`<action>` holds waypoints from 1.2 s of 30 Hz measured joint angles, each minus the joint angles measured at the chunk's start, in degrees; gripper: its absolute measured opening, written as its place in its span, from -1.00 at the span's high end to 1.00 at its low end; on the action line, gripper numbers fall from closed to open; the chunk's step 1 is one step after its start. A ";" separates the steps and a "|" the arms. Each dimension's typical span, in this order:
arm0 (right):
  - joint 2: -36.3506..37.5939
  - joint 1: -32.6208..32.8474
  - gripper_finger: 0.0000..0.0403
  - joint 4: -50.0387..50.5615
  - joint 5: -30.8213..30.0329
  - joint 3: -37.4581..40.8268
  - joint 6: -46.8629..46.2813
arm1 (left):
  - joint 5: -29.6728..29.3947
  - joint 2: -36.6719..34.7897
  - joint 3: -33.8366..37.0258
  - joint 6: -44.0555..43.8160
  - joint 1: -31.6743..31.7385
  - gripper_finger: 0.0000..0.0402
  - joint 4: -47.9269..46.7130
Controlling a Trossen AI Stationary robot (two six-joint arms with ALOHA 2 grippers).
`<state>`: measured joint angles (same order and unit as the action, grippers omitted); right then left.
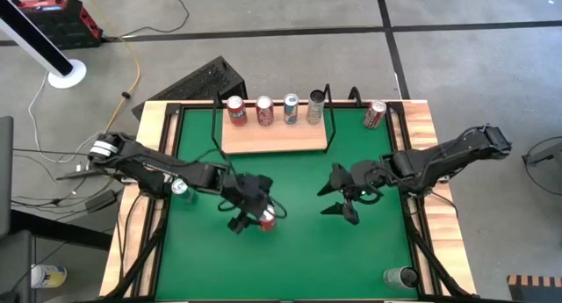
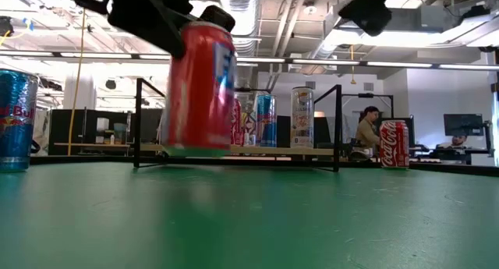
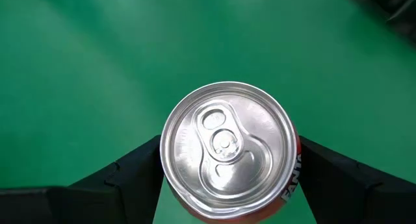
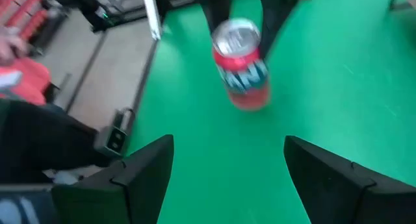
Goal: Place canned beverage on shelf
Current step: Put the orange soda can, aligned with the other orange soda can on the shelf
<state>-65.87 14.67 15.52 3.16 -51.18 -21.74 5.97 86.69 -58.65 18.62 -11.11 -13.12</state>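
while the left gripper (image 1: 250, 217) holds the red fanta can (image 1: 266, 219) over the green table top (image 1: 299, 250), the shelf (image 1: 274, 138) stands toward the far edge of the table, a light-wood board with black rod frames at its ends. four cans (image 1: 274, 111) stand in a row on the board: two red ones, a blue one and a pale one. a red coca-cola can (image 2: 394, 144) stands on the green surface just beside the shelf's right end. a blue red bull can (image 2: 15, 120) stands near the left edge of the table, close under the left arm. another can (image 1: 402, 276) stands at the near right corner, inside the wooden border. nothing lies on the green surface between the fanta can and the shelf.

the left arm reaches in from the left edge, its gripper pointing downward over the can. in the left wrist view its fingers (image 3: 133, 172) sit against opposite sides of the can, spread to the can's width, with the silver lid and pull tab facing the camera. in the low view the can's base appears slightly above the green surface, the can upright.

the right arm reaches in from the right edge; the right gripper (image 1: 338, 194) hangs above the table centre, apart from the fanta can, its fingers (image 4: 146, 169) spread wide and holding nothing.
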 joint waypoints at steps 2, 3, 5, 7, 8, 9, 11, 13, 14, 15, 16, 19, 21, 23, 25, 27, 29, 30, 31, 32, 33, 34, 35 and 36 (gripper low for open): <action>-0.29 0.71 -0.57 -3.01 -0.03 0.15 -0.91 | -2.60 1.34 0.00 1.13 -1.28 -0.41 0.91; -0.93 0.92 -0.57 -5.47 -0.12 0.13 -1.40 | -2.98 2.08 0.00 1.94 -1.71 -0.41 1.20; -1.92 1.34 -0.57 -9.65 -1.65 0.14 -2.45 | -2.94 3.54 0.00 2.85 -2.23 -0.41 1.73; -3.04 1.68 -0.57 -13.94 -3.04 0.18 -3.25 | -1.06 4.79 -0.04 2.76 -2.46 -0.41 3.07; -3.67 1.80 -0.57 -16.37 -3.33 0.06 -3.36 | 0.30 5.25 -0.04 2.70 -2.59 -0.41 4.11; -4.21 1.80 -0.57 -17.62 -3.34 0.02 -3.41 | 1.13 5.61 -0.04 2.79 -2.77 -0.41 4.57; -5.50 1.70 -0.57 -18.85 -3.34 0.13 -4.21 | 2.52 6.11 -0.04 3.27 -2.87 -0.41 5.30; -6.66 1.51 -0.57 -19.48 -3.34 0.13 -5.87 | 2.84 6.15 -0.04 3.49 -2.89 -0.41 5.23; -6.94 1.36 -0.57 -19.32 -3.34 0.13 -6.87 | 3.16 6.15 -0.04 3.69 -2.87 -0.41 5.15; -7.32 1.35 -0.57 -19.43 -3.32 0.13 -7.76 | 3.31 6.15 -0.04 3.95 -2.87 -0.41 5.12; -7.74 1.45 -0.57 -19.61 -3.32 0.13 -8.45 | 3.46 6.15 -0.04 4.28 -2.87 -0.42 5.05; -8.82 2.16 -0.57 -19.20 -3.32 0.15 -9.77 | 4.60 6.15 -0.04 4.80 -2.84 -0.46 4.71; -9.52 2.70 -0.57 -20.19 -3.32 0.13 -10.16 | 5.31 6.15 -0.04 4.87 -2.65 -0.52 4.38; -9.60 3.22 -0.57 -20.49 -3.26 0.13 -10.19 | 5.60 6.15 -0.04 4.81 -2.40 -0.58 3.91; -9.59 3.62 -0.57 -21.55 -3.27 0.13 -10.05 | 5.93 5.93 -0.07 4.40 -2.28 -0.63 3.17; -9.55 3.66 -0.57 -21.51 -3.28 0.13 -9.88 | 5.98 5.80 0.02 4.42 -2.28 -0.68 2.09; -9.60 3.66 -0.57 -21.47 -3.28 0.13 -9.41 | 5.75 5.38 0.02 4.67 -2.28 -0.70 1.97; -9.60 3.65 -0.57 -21.61 -3.26 0.13 -8.98 | 5.74 5.17 0.02 4.67 -2.26 -0.71 1.63; -9.57 3.63 -0.57 -21.80 -3.28 0.12 -8.44 | 5.76 4.82 0.02 4.69 -2.11 -0.71 1.79; -9.57 3.64 -0.57 -21.82 -3.28 0.11 -8.29 | 5.57 4.47 0.02 4.71 -2.07 -0.71 1.51; -9.57 3.64 -0.56 -21.74 -3.28 0.13 -8.17 | 5.33 4.15 0.02 4.74 -2.04 -0.72 0.79; -9.57 3.60 -0.56 -21.76 -3.26 0.13 -8.03 | 4.92 3.75 0.02 4.72 -2.02 -0.72 0.40; -9.57 3.43 -0.56 -21.75 -3.26 0.13 -7.51 | 4.18 3.26 0.02 4.73 -2.02 -0.72 0.06; -9.57 3.19 -0.56 -21.75 -3.23 0.13 -6.48 | 3.66 2.69 0.02 4.73 -2.02 -0.72 -0.40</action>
<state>-75.44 17.86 -6.22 -0.07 -51.05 -28.23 9.63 89.37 -58.63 23.35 -13.13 -13.52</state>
